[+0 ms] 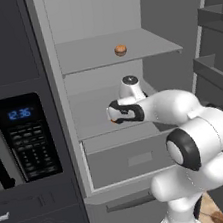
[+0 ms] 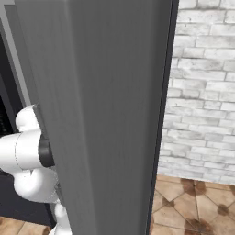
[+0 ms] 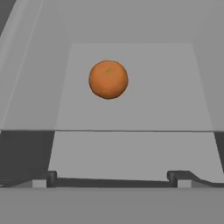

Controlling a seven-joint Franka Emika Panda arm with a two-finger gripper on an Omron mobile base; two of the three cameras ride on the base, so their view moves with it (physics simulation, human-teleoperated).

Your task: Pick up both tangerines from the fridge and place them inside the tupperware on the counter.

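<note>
The fridge (image 1: 168, 4) stands open. A duller tangerine (image 1: 120, 50) rests on its upper shelf. My arm reaches in over the middle shelf, where my gripper (image 1: 115, 114) is above a bright orange tangerine (image 1: 114, 121) that peeks out from behind the hand. In the hand view this tangerine (image 3: 108, 79) lies on the grey shelf ahead of my gripper (image 3: 113, 177), a little left of centre and apart from it. The fingertips (image 3: 51, 177) stand wide open with nothing between them. The tupperware and the counter are out of view.
A black microwave (image 1: 25, 136) with a blue clock stands left of the fridge. A drawer (image 1: 130, 156) sits below the middle shelf. Door shelves (image 1: 211, 18) jut in at the right. The fridge door (image 2: 105, 114) blocks the right base view, beside a brick wall (image 2: 202, 92).
</note>
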